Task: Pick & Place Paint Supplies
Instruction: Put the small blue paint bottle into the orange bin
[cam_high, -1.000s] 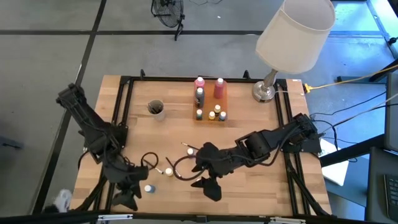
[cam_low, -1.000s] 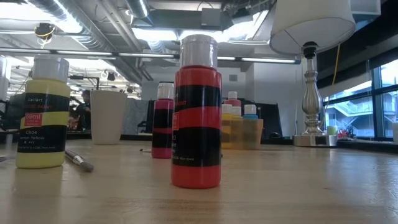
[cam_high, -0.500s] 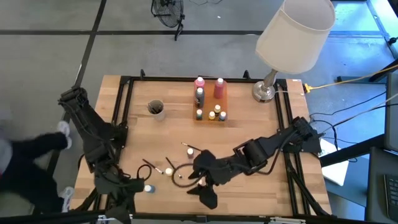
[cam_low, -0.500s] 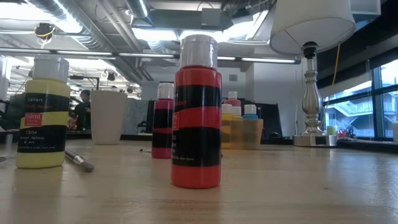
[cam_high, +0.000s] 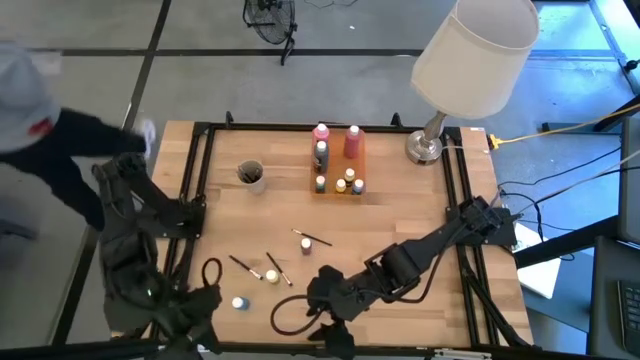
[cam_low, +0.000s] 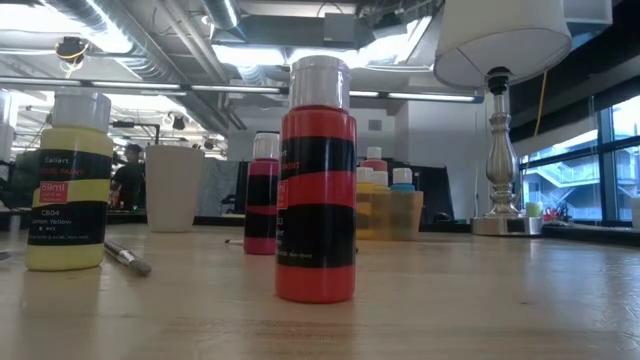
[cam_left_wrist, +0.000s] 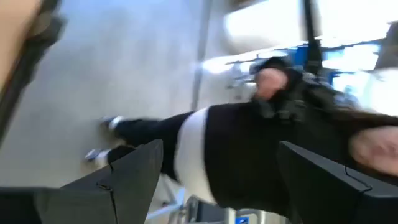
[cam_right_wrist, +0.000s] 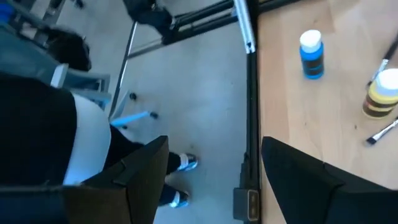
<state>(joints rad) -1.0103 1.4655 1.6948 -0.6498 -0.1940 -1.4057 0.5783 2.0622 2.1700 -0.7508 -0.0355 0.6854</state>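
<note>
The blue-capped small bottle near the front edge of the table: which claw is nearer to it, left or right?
Left. The left claw is well above the blue-capped bottle, at the table's front-left corner. The right claw sits farther away, toward the front middle.

Left arm folded at the tabletop's (cam_high: 400, 235) near-left corner, its pincer (cam_left_wrist: 205, 180) empty with fingers spread wide, aimed out past the edge. Right arm stretches low from the right side toward the near edge, its pincer (cam_right_wrist: 208, 180) spread too, gripping nothing.
</note>
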